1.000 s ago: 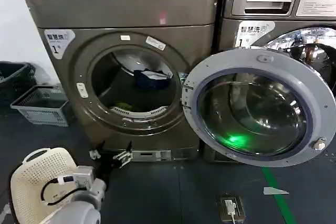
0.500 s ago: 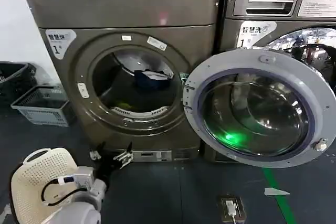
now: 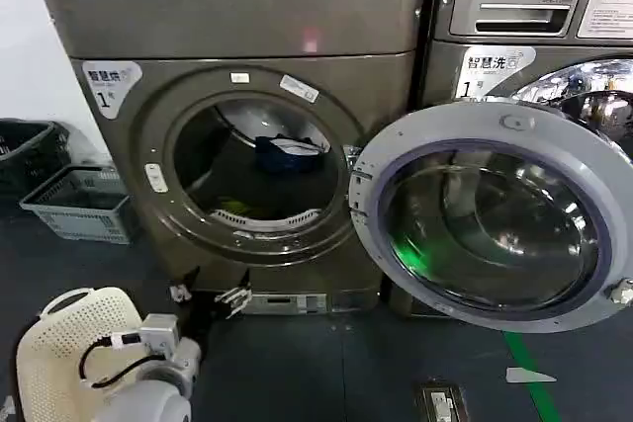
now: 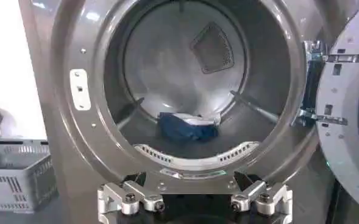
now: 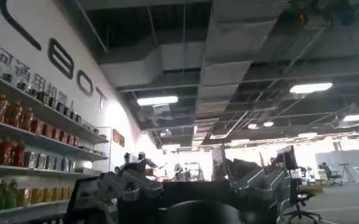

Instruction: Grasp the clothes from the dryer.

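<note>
Your left gripper [image 4: 194, 199] is hovering low in front of the dryer [image 3: 237, 17], below the porthole rim, with its fingers [image 4: 128, 198] spread wide apart and nothing between them. In the head view that gripper [image 3: 213, 298] is sitting near the floor by the machine's base, well short of the opening. Your right gripper [image 5: 194, 192] is pointing away at the room and ceiling, with its fingers parted and nothing in its grasp, so it is playing no part here.

You are looking at a task barely begun: the door [image 3: 495, 214] is hanging fully open to the right, the way in is clear, but no garment is being touched and none is out of the drum. The whole reach, the grasp and the withdrawal are waiting for you.

The clothes [image 4: 188, 126] are lying on the drum floor toward the back, a crumpled dark navy piece with a white piece lying against it. A yellow-green scrap [image 3: 229, 203] is peeking out just behind the front lip. All are looking soft, limp and small against the drum.
</note>
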Available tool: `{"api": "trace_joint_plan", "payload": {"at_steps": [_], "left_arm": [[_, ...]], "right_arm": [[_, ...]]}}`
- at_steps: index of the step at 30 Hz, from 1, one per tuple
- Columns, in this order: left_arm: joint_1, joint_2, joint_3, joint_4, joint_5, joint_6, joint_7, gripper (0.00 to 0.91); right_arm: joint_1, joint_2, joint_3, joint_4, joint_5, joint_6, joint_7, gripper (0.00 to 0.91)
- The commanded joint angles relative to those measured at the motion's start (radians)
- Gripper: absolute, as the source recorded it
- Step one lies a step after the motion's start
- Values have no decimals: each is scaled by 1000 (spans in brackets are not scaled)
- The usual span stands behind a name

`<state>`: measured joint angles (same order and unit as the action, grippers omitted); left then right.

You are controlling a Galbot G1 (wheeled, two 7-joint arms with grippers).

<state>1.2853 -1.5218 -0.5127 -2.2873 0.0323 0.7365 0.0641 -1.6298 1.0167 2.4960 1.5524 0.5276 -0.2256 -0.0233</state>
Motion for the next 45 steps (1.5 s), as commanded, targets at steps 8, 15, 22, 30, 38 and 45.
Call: {"api": "trace_joint_plan", "payload": {"at_steps": [8,15,22,30,38,45], "left_arm": [[0,0,0,-1,7,49,0,907],[0,0,0,2,14,49,-1,907],[-2,-1,3,6,22,49,0,907],[3,0,3,1,25,49,1,907],[1,3,7,-1,28,49,2,907],[0,9,5,0,28,49,1,907]], "right_arm": [[-3,3,3,2,2,0,1,907],[-2,3,1,3,2,0,1,907],[-2,3,1,0,2,1,0,907],[1,2,-3,0,2,1,1,907],[-4,3,-1,0,4,1,0,907],[-5,8,-2,1,5,1,0,907]]}}
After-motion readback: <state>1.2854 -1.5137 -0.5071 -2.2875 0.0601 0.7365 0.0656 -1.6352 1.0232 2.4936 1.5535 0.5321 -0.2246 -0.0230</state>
